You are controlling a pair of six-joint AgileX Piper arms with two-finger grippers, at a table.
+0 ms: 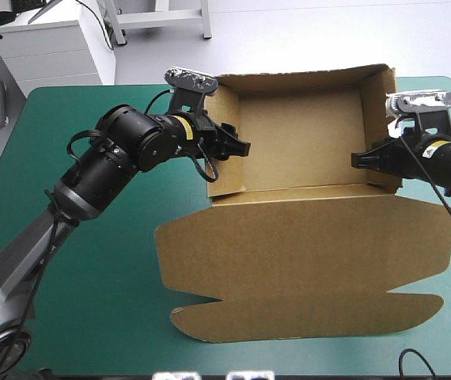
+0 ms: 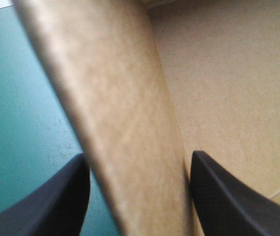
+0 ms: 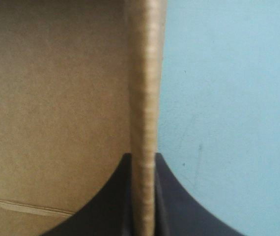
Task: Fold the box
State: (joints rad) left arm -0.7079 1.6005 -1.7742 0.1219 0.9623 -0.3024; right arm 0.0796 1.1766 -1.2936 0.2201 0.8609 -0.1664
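**A:** Where is the box?

**B:** The box [image 1: 301, 142] is held up as an open tray above the counter [image 1: 107, 317], between the two sets of jaws. The back wall and both side walls are up. The lid [image 1: 305, 253] hangs open above the teal-green cover on the near side, with its long flap [image 1: 305, 317] nearest the counter's near edge.

**A:** State of the left jaws?

**B:** Spread. They straddle the left wall [image 2: 125, 123], which leans across the gap. One black finger [image 2: 46, 206] is outside the wall, over the cover. The other finger [image 2: 228, 196] is inside, over the box floor. Cannot tell whether either finger touches the board.

**A:** State of the right jaws?

**B:** Pressed almost together, pinching the right wall [image 3: 145, 98]. The wall runs edge-on straight ahead from between them. The box floor lies to one side of the jaws and bare cover to the other.

**A:** High view check?

**B:** It agrees. Each arm meets its own side wall from outside the tray, and the two sets of jaws point toward each other across the box floor.
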